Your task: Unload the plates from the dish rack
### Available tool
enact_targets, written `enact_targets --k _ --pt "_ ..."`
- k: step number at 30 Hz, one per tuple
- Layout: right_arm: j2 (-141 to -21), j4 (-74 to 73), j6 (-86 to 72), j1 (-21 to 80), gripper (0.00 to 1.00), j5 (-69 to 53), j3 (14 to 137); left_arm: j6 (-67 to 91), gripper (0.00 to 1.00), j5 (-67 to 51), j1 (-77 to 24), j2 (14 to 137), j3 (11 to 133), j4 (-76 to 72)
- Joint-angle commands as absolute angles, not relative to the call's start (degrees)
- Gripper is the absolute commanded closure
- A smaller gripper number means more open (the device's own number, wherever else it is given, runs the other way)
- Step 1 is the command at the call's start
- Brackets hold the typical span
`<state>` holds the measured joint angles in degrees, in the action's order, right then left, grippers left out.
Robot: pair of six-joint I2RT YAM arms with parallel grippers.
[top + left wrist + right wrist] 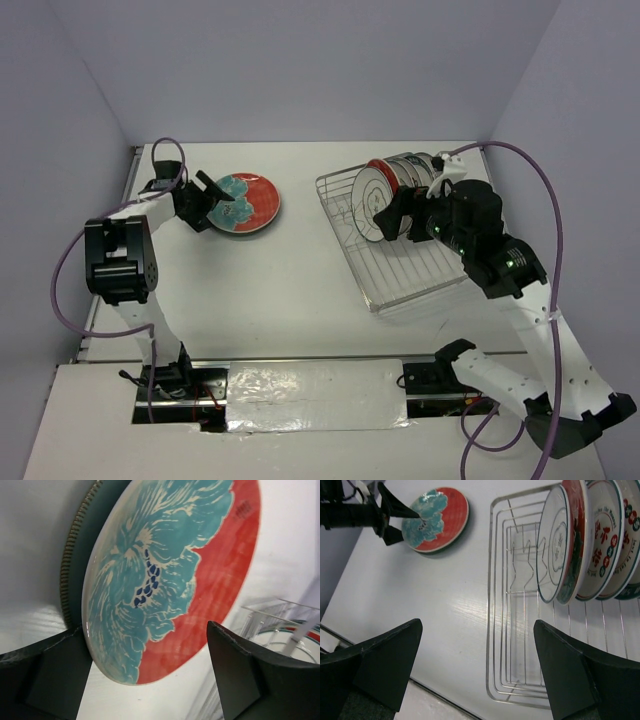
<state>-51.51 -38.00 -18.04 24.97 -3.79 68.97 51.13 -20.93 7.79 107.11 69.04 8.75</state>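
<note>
dish rack [400, 268], the biggest thing on the white table [300, 290], sits on the right half. it is turned askew, with its far corner near the back wall and the right wall close beside it. a wide strip of bare table lies between its left rim and the left side.

right arm [520, 290] reaches forward from its base, bent at the elbow, with its wrist over the rack. left arm [125, 255] folds up over its base and stretches its forearm to the far left part of the table, close to the left edge.

plates [592, 540], at least 4, stand upright on edge in the far end of the rack, packed close together, white ones and a red one. the near part of the rack shows only wire and prongs.

1 red plate [252, 202] with a teal flower lies flat on the table at far left, well apart from the rack. a darker ribbed rim shows under its edge.

left gripper [222, 208] has its 2 fingers spread wide on either side of this plate's near edge, not clamping it. right gripper [477, 672] hovers above the rack, fingers wide apart, holding nothing.
</note>
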Motion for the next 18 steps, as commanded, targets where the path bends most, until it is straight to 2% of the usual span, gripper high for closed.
enact_targets --k 1,8,13,14,16,17,18 --pt "-53.08 -41.55 -16.35 25.22 0.0 -2.12 71.88 46.85 0.0 -12.51 6.07 108.98 75.57 21.84" --pt "-62.22 -47.29 -13.63 25.22 0.0 5.61 77.34 48.51 0.01 -1.68 6.94 105.92 75.59 31.02" --pt "-71.09 -46.85 -9.77 25.14 0.0 13.09 82.17 48.61 0.0 -1.23 8.61 101.52 74.7 32.77" --pt "-72.58 -46.32 -8.02 25.22 0.02 14.23 82.7 48.34 0.0 -1.14 8.7 100.9 75.14 34.52" --pt "-77.42 -45.35 -6.69 25.22 0.11 18.09 84.89 46.94 0.01 -0.27 9.05 97.13 74.45 35.5" --pt "-78.91 -45.35 -6.42 25.22 0.2 19.5 86.73 45.63 0.0 -0.18 9.14 95.12 73.92 35.59" --pt "-81.54 -44.74 -5.98 25.14 0.23 21.43 87.44 44.57 0.0 -0.18 9.23 90.66 73.39 35.51"
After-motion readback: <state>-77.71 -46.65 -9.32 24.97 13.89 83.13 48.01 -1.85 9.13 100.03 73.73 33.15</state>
